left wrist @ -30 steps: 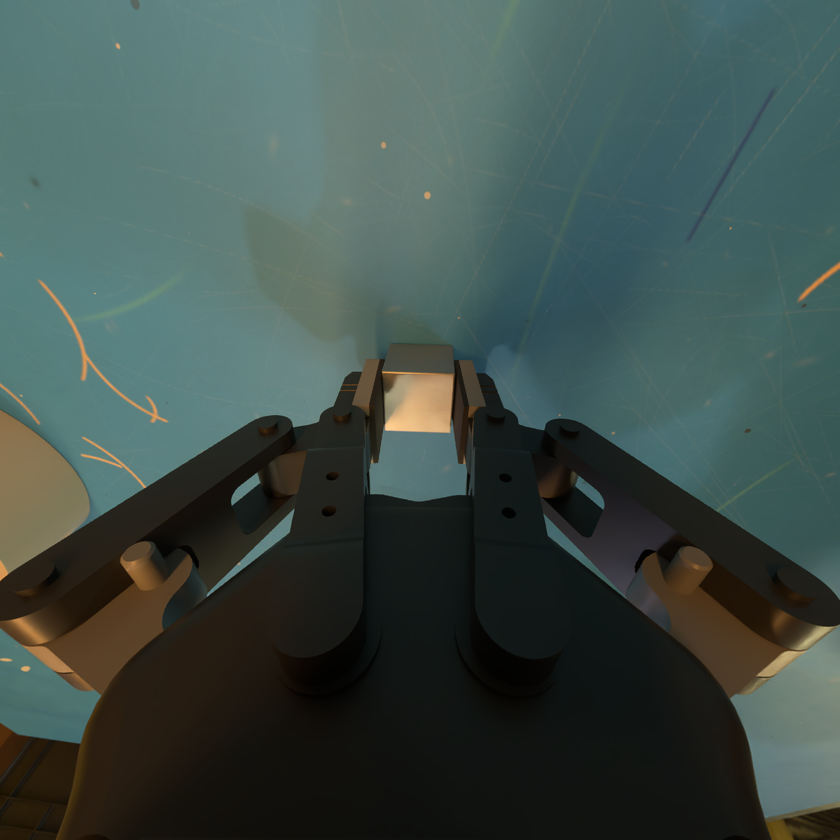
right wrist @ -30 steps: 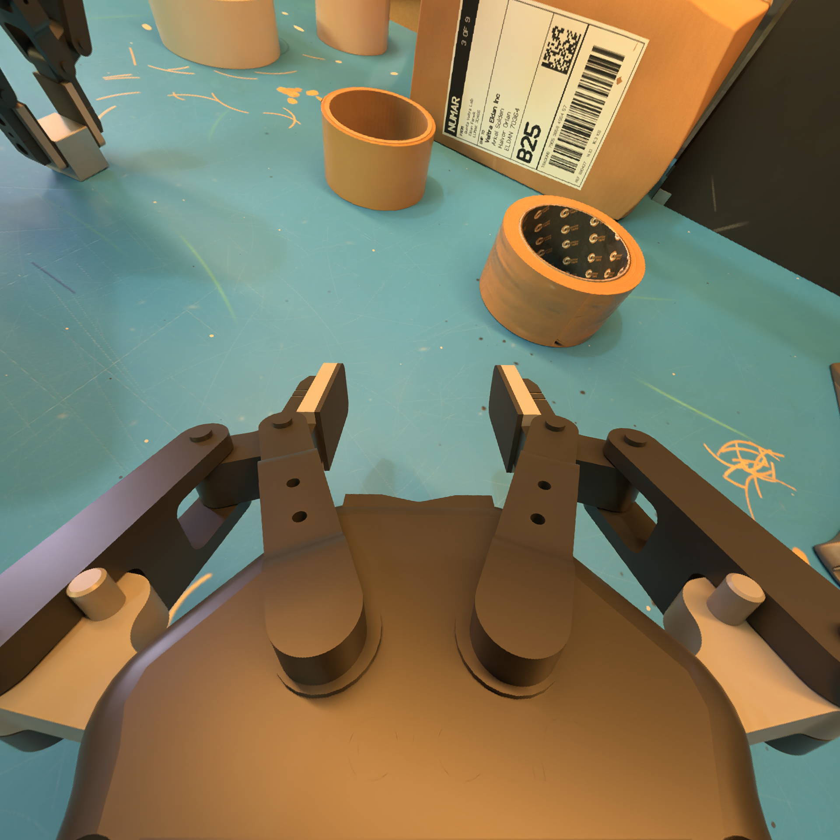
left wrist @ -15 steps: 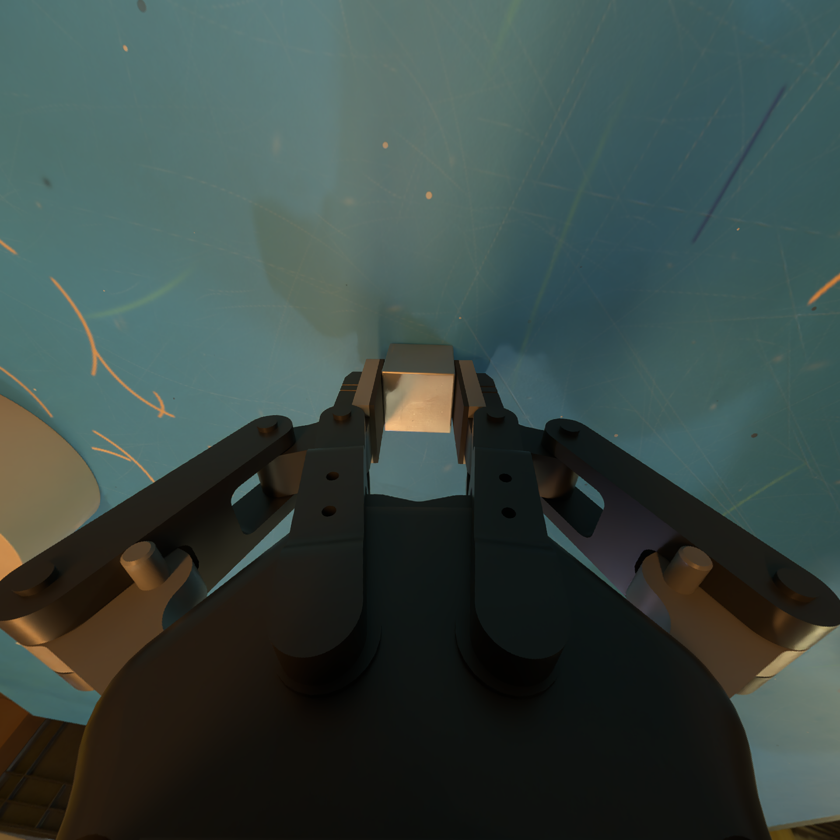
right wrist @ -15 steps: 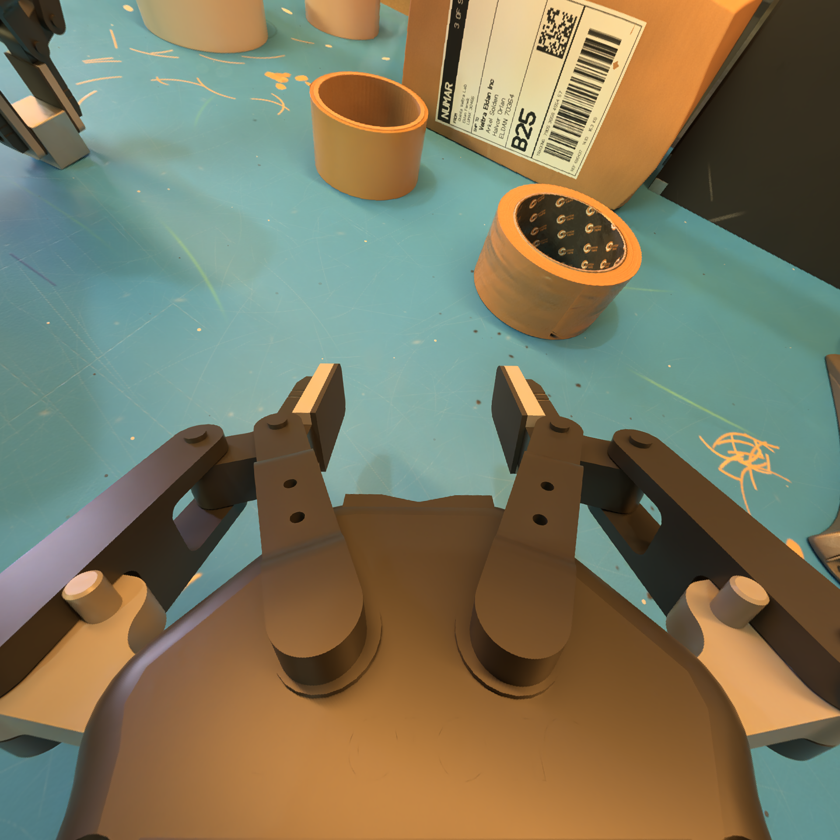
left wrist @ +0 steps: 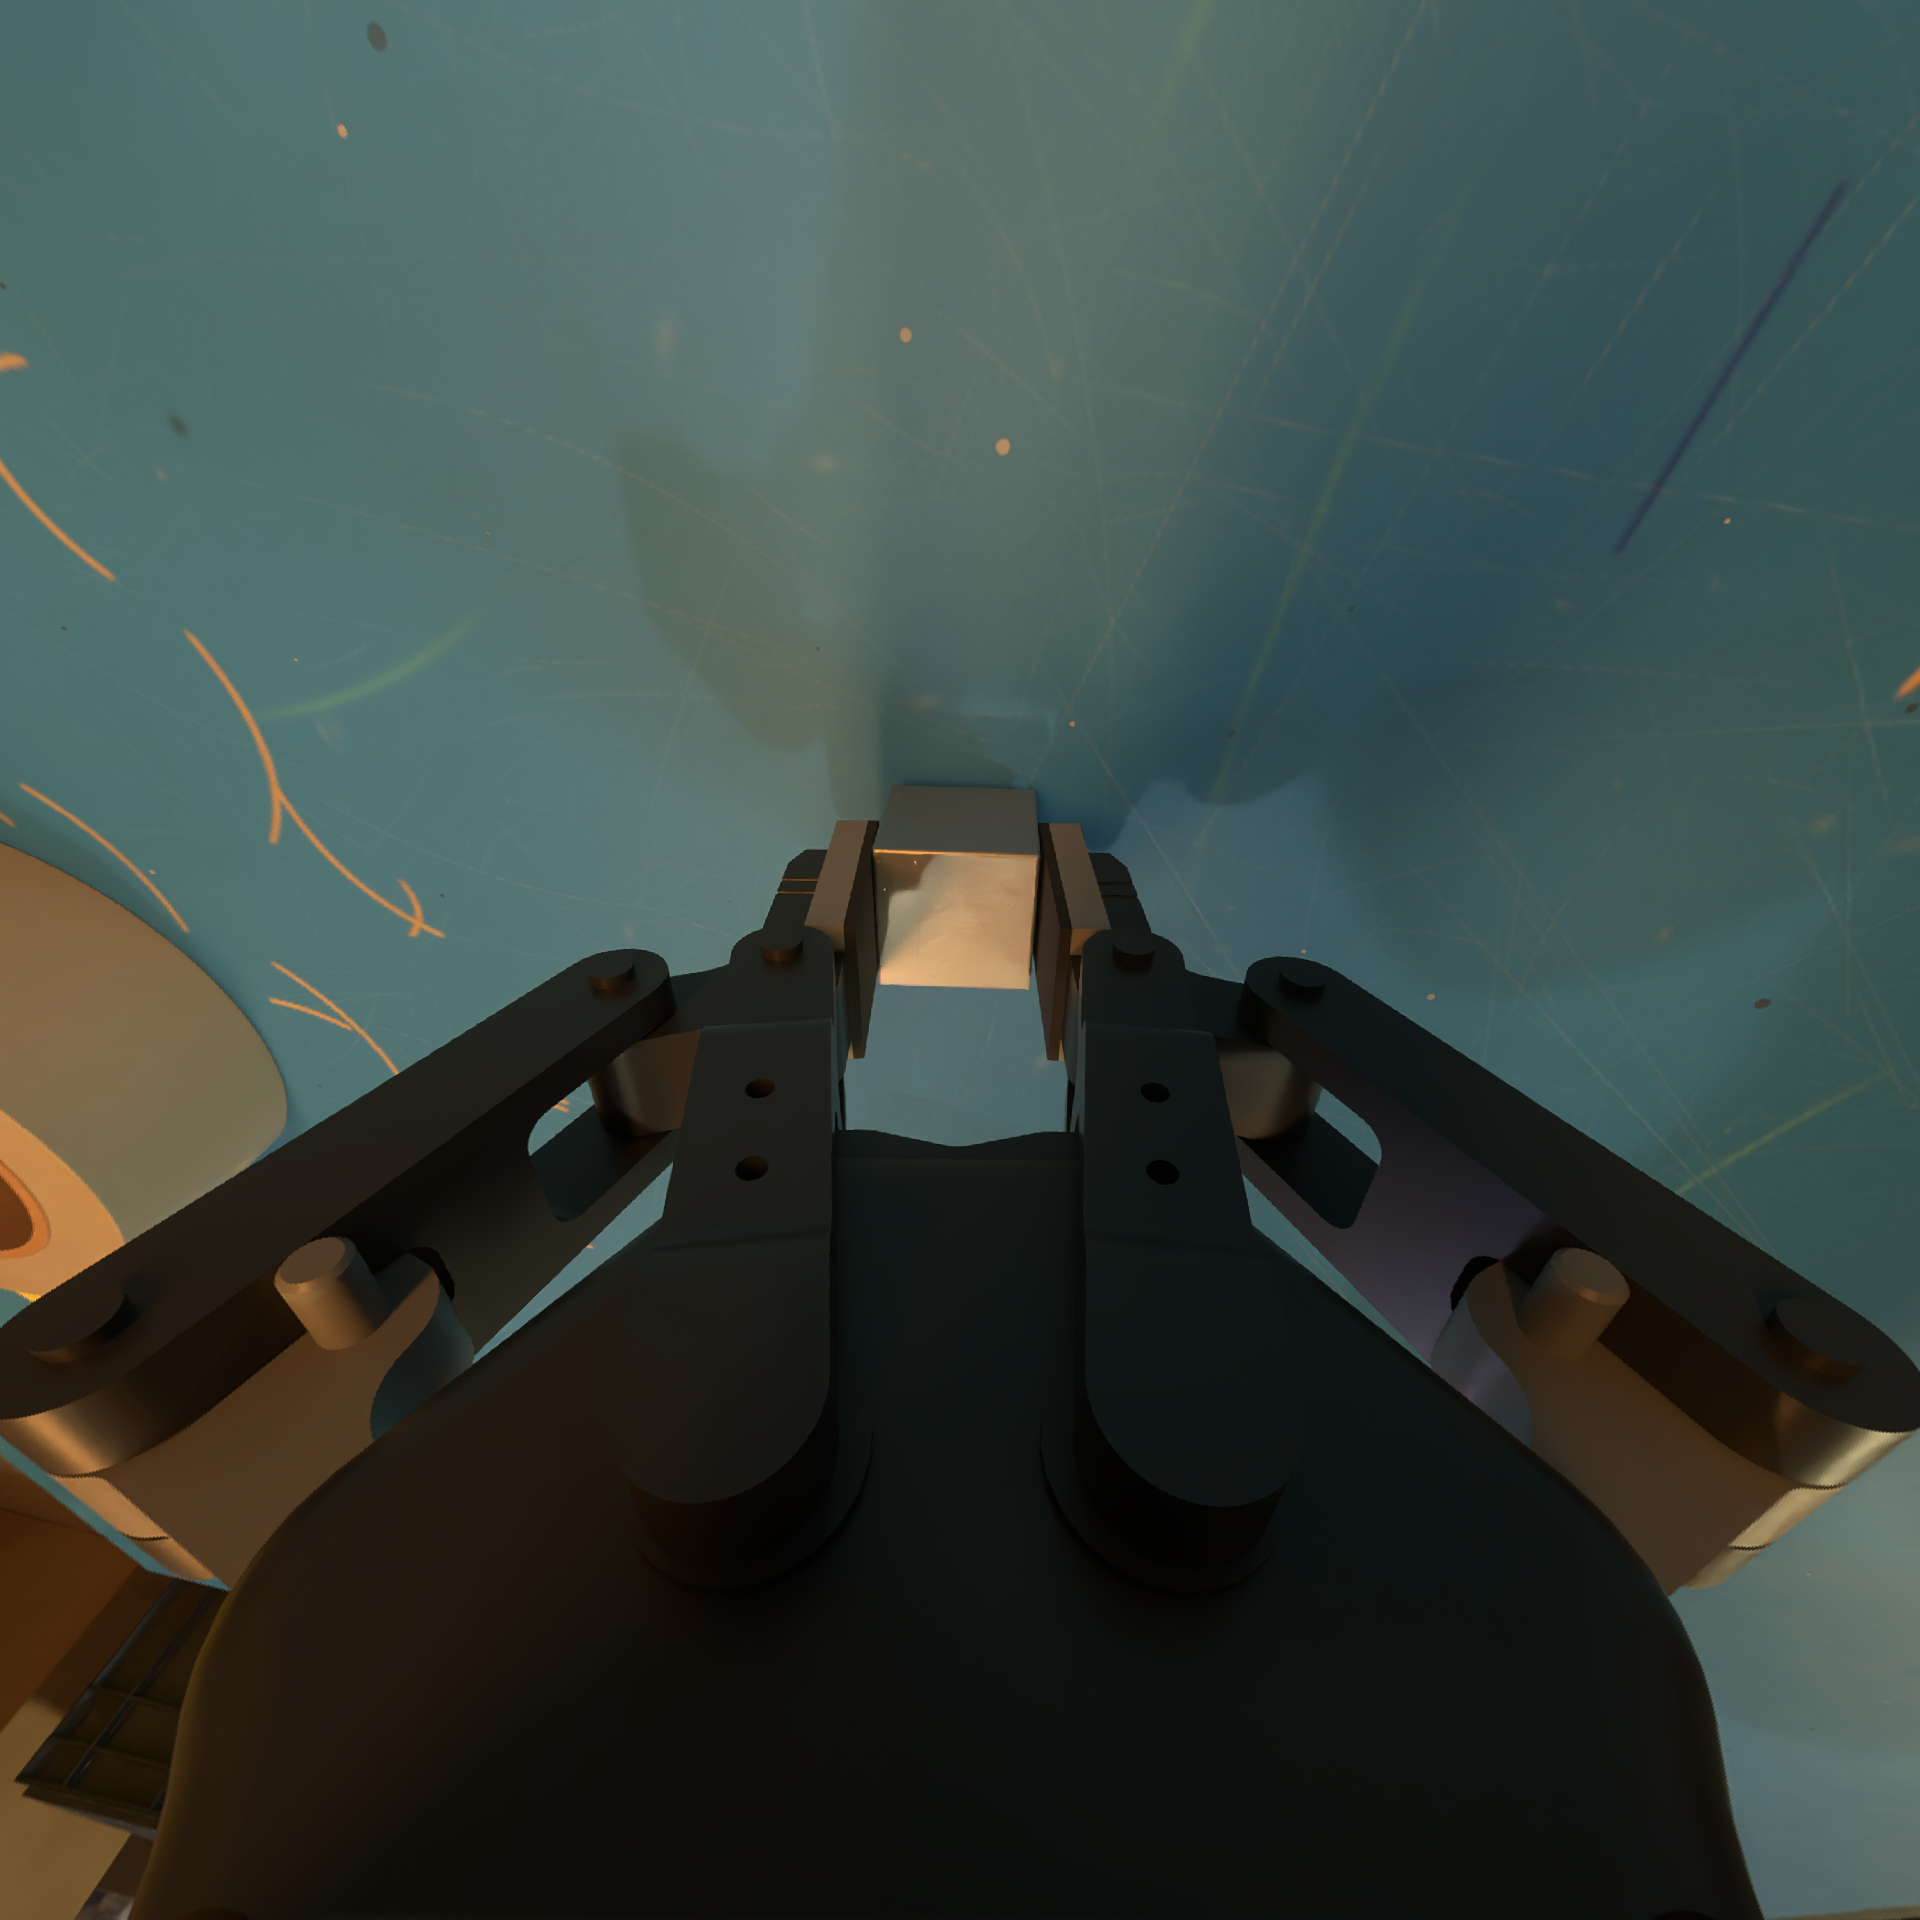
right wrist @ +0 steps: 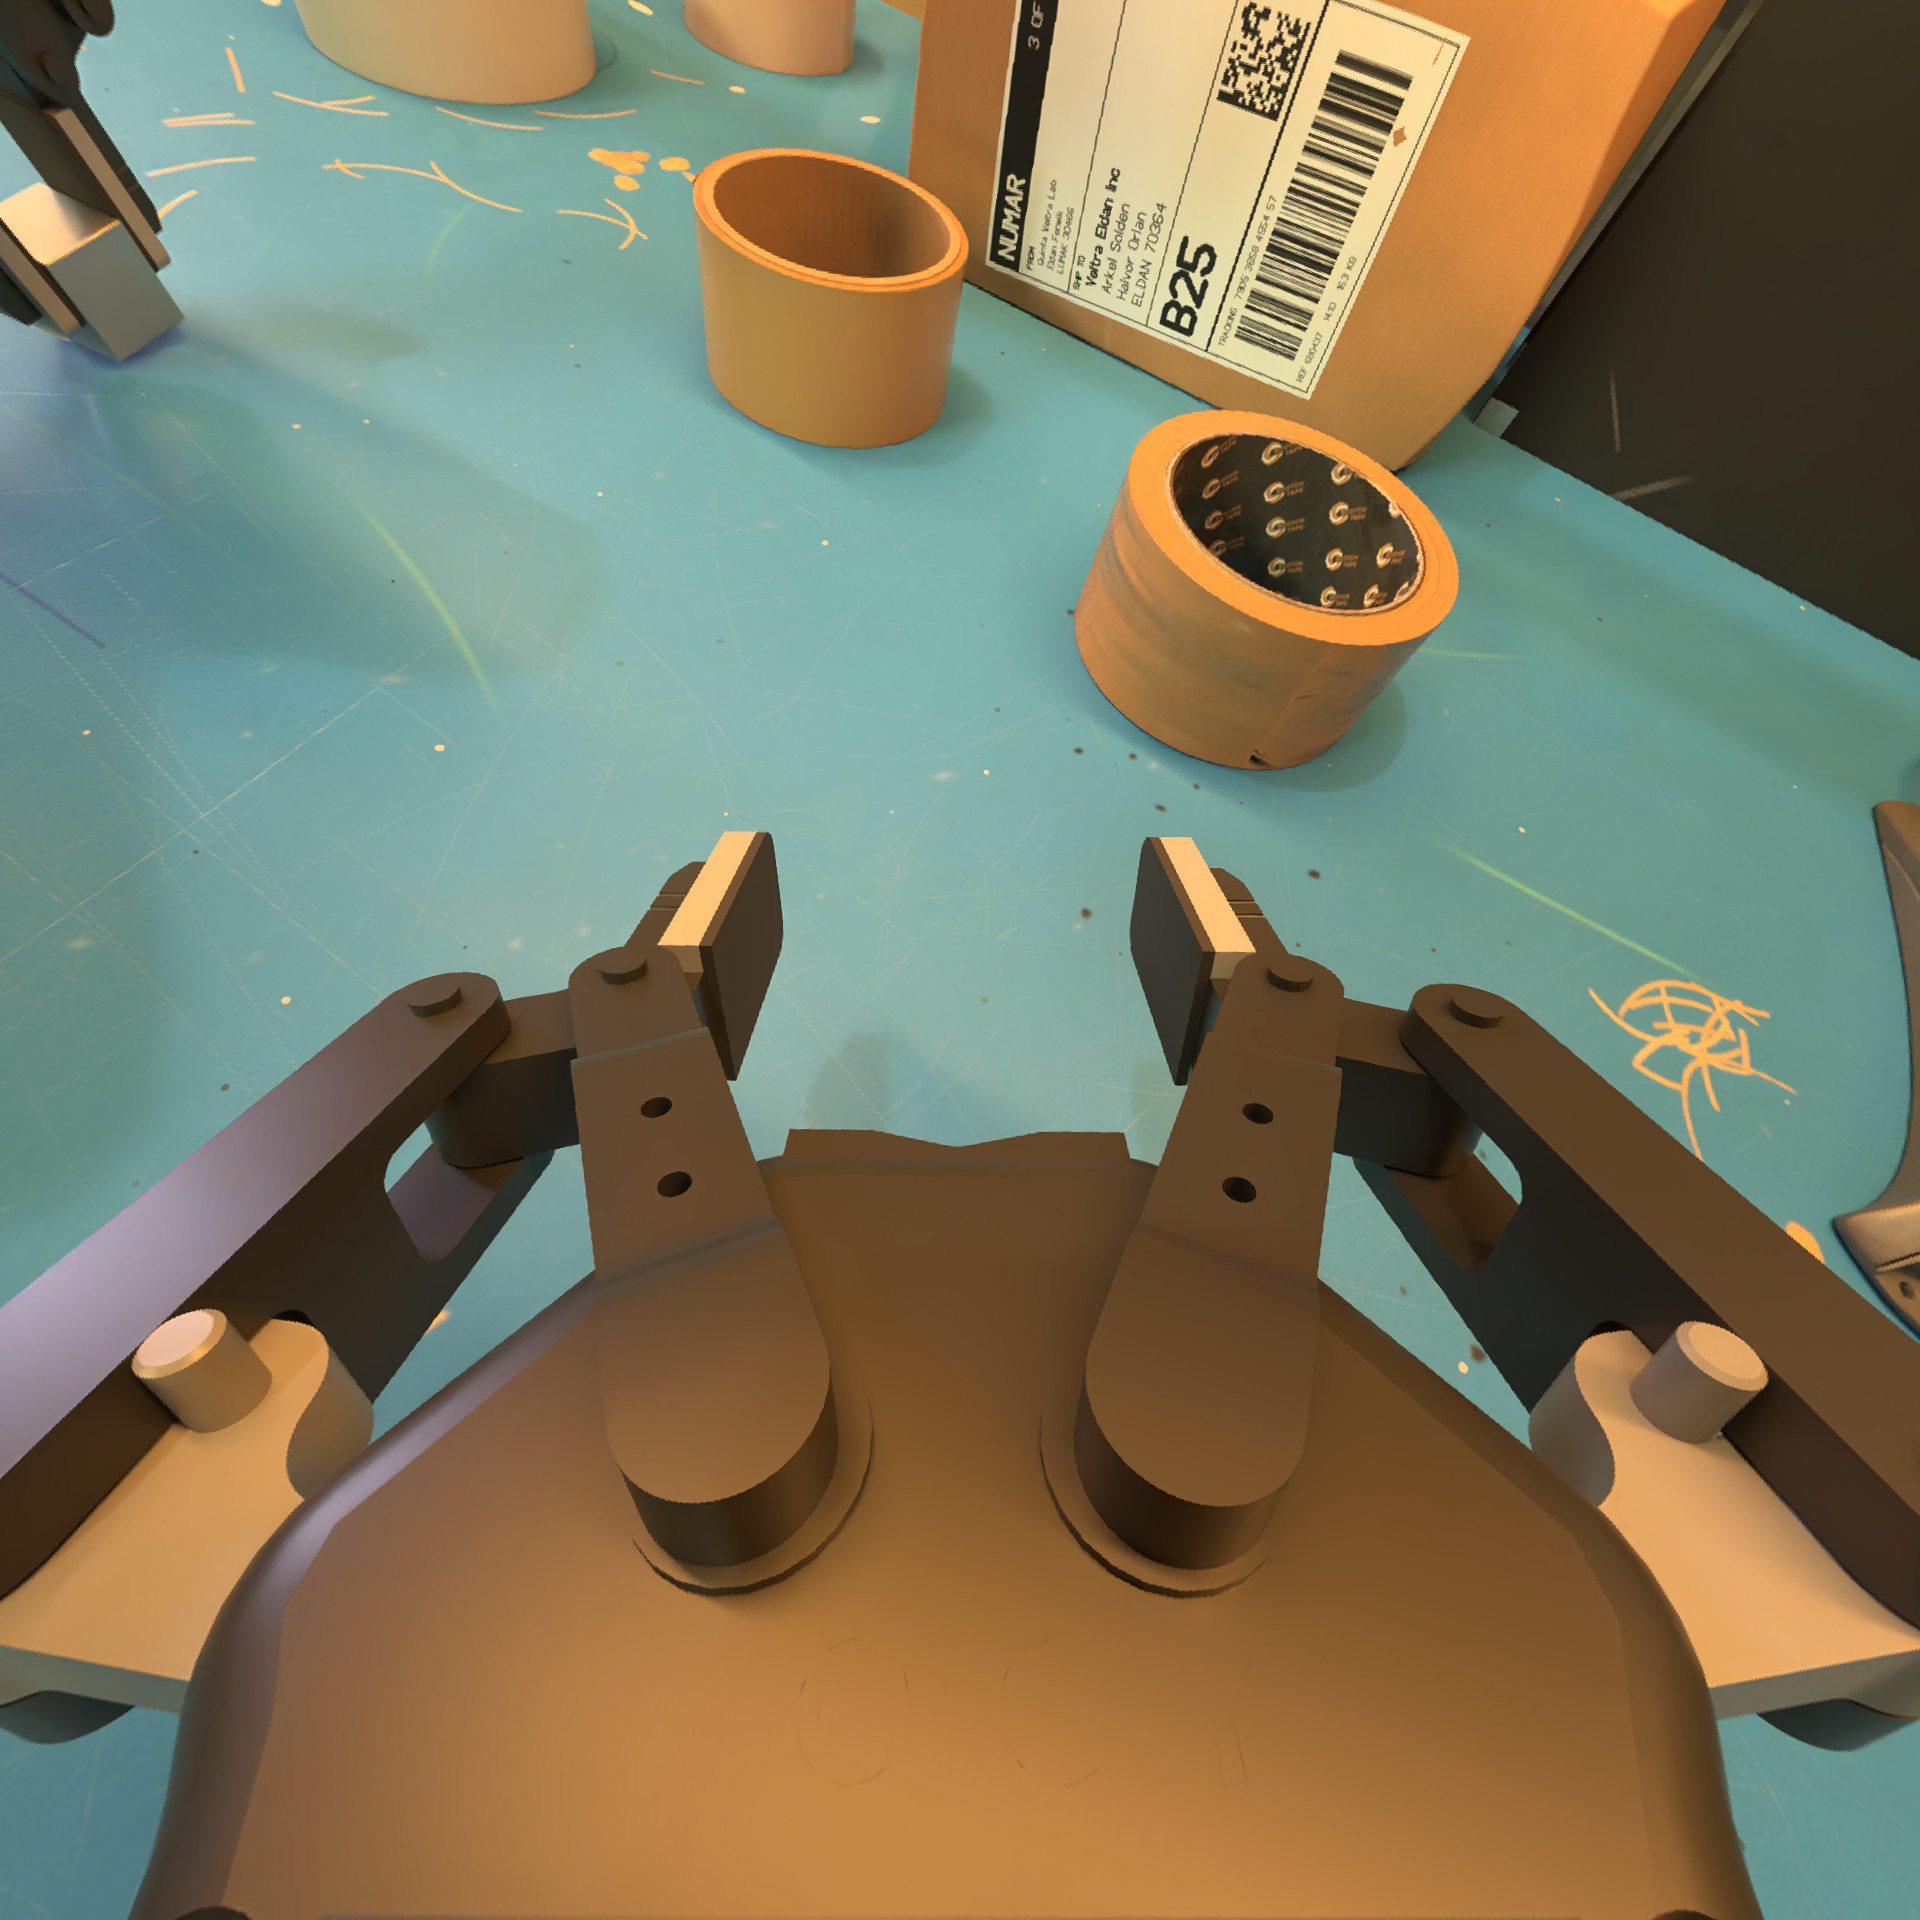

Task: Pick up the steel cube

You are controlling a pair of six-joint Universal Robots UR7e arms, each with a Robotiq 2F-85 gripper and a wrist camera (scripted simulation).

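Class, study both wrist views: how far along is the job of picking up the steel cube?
Done: the left claw is shut on the steel cube, a pad on each side. In hand: the lift; the right wrist view shows the cube above its shadow on the teal table. Left: little, perhaps raising further. The right claw is open, idle.

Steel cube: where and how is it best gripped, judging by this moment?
By two opposite flat side faces, coming from above. The steel cube is small with parallel faces, so flat pads seat squarely. The left gripper is shut on it this way, pads flush on both sides, its upper face showing between them. The right gripper is open and holds nothing.
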